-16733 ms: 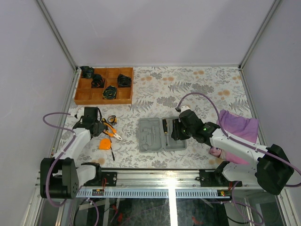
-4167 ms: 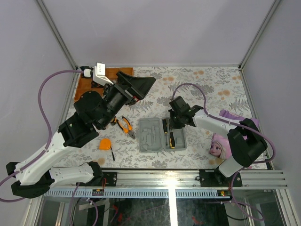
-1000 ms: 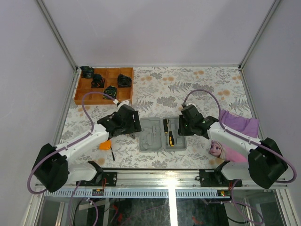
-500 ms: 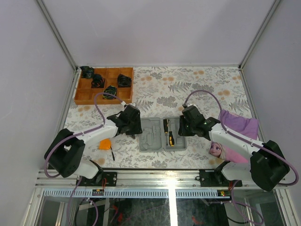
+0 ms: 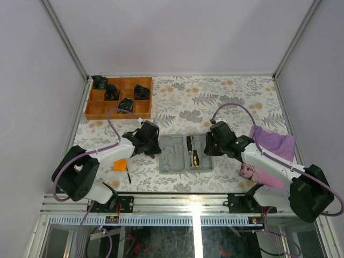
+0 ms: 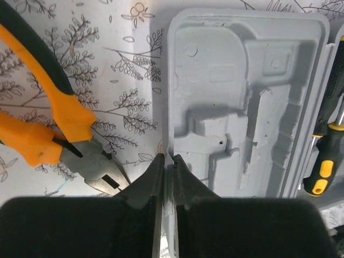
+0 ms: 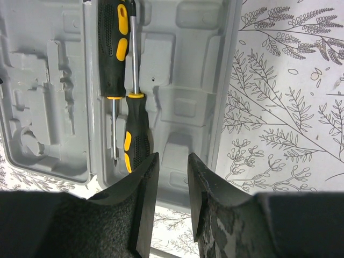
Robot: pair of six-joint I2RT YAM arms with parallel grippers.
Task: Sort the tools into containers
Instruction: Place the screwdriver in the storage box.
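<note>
The grey case (image 5: 171, 156) lies open at the table's middle, and its moulded left half (image 6: 231, 97) is bare. My left gripper (image 5: 157, 149) (image 6: 168, 161) is shut on that half's left rim. Orange-and-black pliers (image 6: 54, 123) lie just left of it, hidden under the arm from above. Two black-and-yellow screwdrivers (image 5: 192, 151) (image 7: 114, 43) rest in the right half (image 7: 185, 80). My right gripper (image 5: 207, 145) (image 7: 172, 161) hovers open over that half's right edge, holding nothing. The orange tape measure (image 5: 120, 164) and thin black key (image 5: 129, 176) lie on the cloth at the left.
A wooden compartment tray (image 5: 97, 110) with several black parts sits at the back left. A purple cloth (image 5: 273, 141) and a cartoon-face picture (image 5: 249, 171) lie right of the case, under the right arm.
The left gripper's jaws have closed onto the case's left rim after moving well to the right. The right arm has hardly moved.
</note>
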